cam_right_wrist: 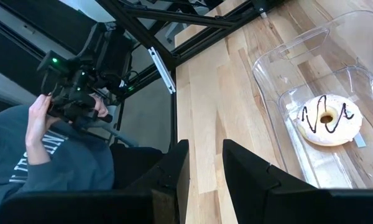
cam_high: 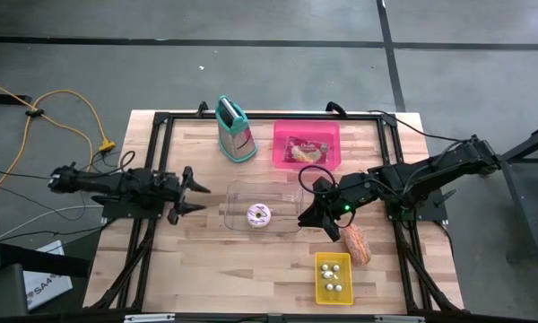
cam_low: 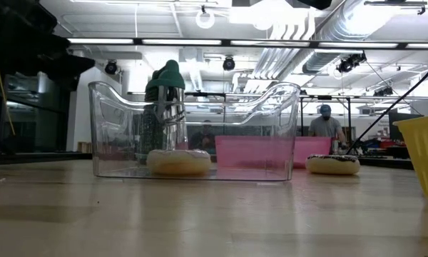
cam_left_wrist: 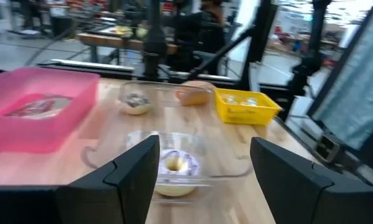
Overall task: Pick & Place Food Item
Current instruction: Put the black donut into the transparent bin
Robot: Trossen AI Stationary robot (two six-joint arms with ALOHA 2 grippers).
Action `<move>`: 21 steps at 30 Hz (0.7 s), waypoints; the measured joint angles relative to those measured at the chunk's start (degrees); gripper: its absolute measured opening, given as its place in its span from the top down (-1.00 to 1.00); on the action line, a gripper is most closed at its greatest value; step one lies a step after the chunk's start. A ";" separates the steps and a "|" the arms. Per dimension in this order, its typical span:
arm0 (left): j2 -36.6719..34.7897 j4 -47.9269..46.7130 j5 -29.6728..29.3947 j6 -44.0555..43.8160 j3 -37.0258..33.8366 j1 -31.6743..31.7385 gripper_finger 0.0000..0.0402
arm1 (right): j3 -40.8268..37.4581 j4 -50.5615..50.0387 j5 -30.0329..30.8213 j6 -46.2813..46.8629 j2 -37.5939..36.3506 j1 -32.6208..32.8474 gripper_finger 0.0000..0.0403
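1. Lying in the clear plastic bin (cam_high: 262,207) at mid-counter, the white-iced donut (cam_high: 258,214) with dark drizzle sits between the two grippers, touched by neither.
2. The left gripper (cam_high: 194,191) hovers just beside the bin's left wall, its fingers (cam_left_wrist: 129,171) spread wide and holding nothing; in the left wrist view the donut shows between them, farther off.
3. The right gripper (cam_high: 308,208) hangs at the bin's right edge, its fingers (cam_right_wrist: 245,171) close together with a narrow gap, gripping nothing; in the right wrist view the donut lies beyond them, inside the bin.
4. The pink tray (cam_high: 306,144) behind the bin holds a wrapped snack (cam_high: 306,150).
5. The yellow bin (cam_high: 333,277) near the front right holds several small pale round items (cam_high: 334,276).
6. A bread loaf (cam_high: 356,243) lies on the counter (cam_high: 197,269) just beside the yellow bin, near the right arm.
7. A metal grater (cam_high: 236,131) with a teal handle stands upright left of the pink tray.
8. The counter is pale wood in a black frame; a yellow cable (cam_high: 63,112) lies on the grey floor to the left.
9. In the right wrist view a person (cam_right_wrist: 34,158) in a dark teal-blue sweatshirt sits beside the counter.
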 joint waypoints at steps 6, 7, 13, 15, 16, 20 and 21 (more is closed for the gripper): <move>0.00 0.11 0.30 -0.94 0.00 5.29 -0.22 | 0.00 0.01 0.00 -0.01 0.00 0.01 0.57; 0.00 0.11 0.34 -1.38 0.00 5.76 -0.22 | 0.00 -0.02 0.00 0.00 0.00 0.02 0.57; 0.39 0.15 0.57 -2.31 0.00 6.03 -0.22 | 0.00 0.00 0.00 -0.01 0.00 0.00 0.57; 0.70 0.15 0.62 -2.12 0.00 6.03 -0.22 | 0.00 -0.01 0.00 -0.02 0.00 0.02 0.57; 0.80 0.15 0.63 -1.86 0.00 6.03 -0.22 | 0.00 0.00 0.00 -0.01 0.00 0.02 0.57; 1.50 0.15 0.56 -0.83 0.00 6.03 -0.22 | 0.00 -0.02 0.00 -0.02 0.00 0.00 0.57; 1.68 0.16 0.56 -0.72 0.00 6.03 -0.22 | 0.00 0.00 0.00 0.00 0.00 0.02 0.57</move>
